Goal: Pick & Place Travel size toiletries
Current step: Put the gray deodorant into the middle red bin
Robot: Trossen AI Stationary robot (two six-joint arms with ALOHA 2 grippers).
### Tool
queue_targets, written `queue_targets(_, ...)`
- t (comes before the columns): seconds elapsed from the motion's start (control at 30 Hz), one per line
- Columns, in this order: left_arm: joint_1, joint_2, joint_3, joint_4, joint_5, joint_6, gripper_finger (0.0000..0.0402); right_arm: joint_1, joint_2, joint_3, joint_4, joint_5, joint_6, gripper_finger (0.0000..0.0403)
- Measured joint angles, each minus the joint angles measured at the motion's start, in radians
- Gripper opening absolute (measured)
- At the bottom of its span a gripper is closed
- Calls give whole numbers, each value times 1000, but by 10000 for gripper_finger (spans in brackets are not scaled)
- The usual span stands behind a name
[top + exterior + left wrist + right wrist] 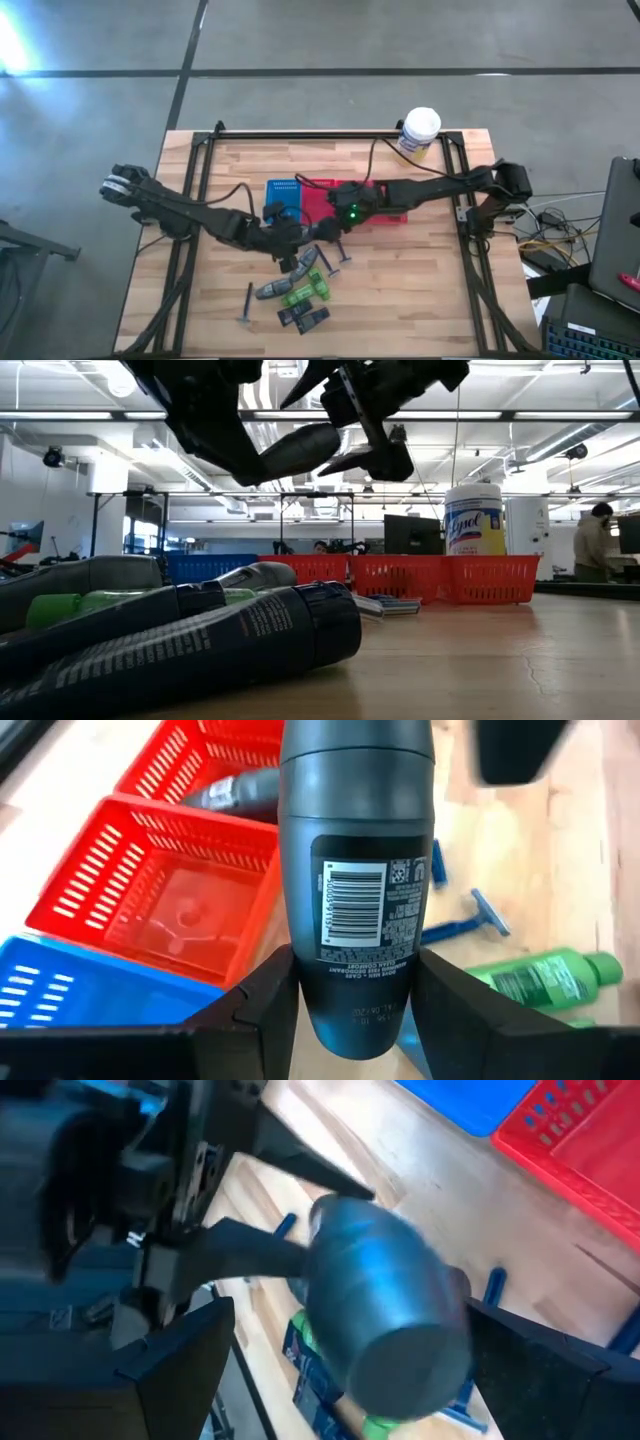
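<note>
grey oval deodorant (pixel 356 890), barcode label, left claw (pixel 350 1010)

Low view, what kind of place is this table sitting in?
Probably a robotics lab or workshop in an open industrial hall. Behind the wooden table run long ceiling strip lights and exposed ducting, a person stands at a workstation on the right, and a dark monitor sits behind the red basket.

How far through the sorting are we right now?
Done: one grey piece lies in a red basket. In hand: the left gripper holds a grey deodorant above the table; the right gripper stands open around it. Left: green bottles, razors and navy bottles on the table.
</note>
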Motion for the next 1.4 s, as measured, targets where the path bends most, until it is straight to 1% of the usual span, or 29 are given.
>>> queue_targets(0.1,2,0,0,1,0,3,165,-10,10,3,-1,0,-4,361)
queue_targets(0.2,3,0,0,1,-6,8,165,-20,10,0,0,-2,-6,340)
queue_targets(0.3,6,0,-4,6,-10,7,164,-26,10,-2,-1,-20,-9,303)
queue_targets(0.4,6,0,-5,8,-15,7,163,-28,10,-3,-1,-43,-13,256)
queue_targets(0.53,10,-1,-7,14,-17,7,163,-30,10,-7,-4,-46,-9,195)
queue_targets(0.67,11,0,-7,13,-21,8,168,-35,10,-7,-3,-42,-16,190)
queue_targets(0.8,12,-1,-9,13,-33,-5,203,-38,7,-2,-29,-13,-44,190)
queue_targets(0.9,7,-3,-9,-20,-44,-43,231,-44,-11,-3,-104,49,-76,190)
queue_targets(1.0,-2,-2,-10,-97,-42,-109,253,-49,-54,-3,-209,173,-112,190)
queue_targets(1.07,-10,-2,-10,-152,-41,-161,266,-49,-91,-3,-298,300,-128,190)
queue_targets(1.13,-22,-2,-10,-199,-39,-206,274,-40,-126,-3,-401,458,-133,190)
queue_targets(1.2,-34,-2,-11,-220,-39,-243,277,-23,-150,-3,-482,604,-132,190)
queue_targets(1.23,-40,-2,-11,-224,-36,-257,277,-16,-155,-3,-516,656,-129,190)
queue_targets(1.3,-45,-2,-12,-235,-16,-286,276,-10,-147,-4,-559,699,-109,190)
queue_targets(1.4,-44,-3,-30,-241,59,-339,273,-10,-83,-31,-579,702,-78,190)
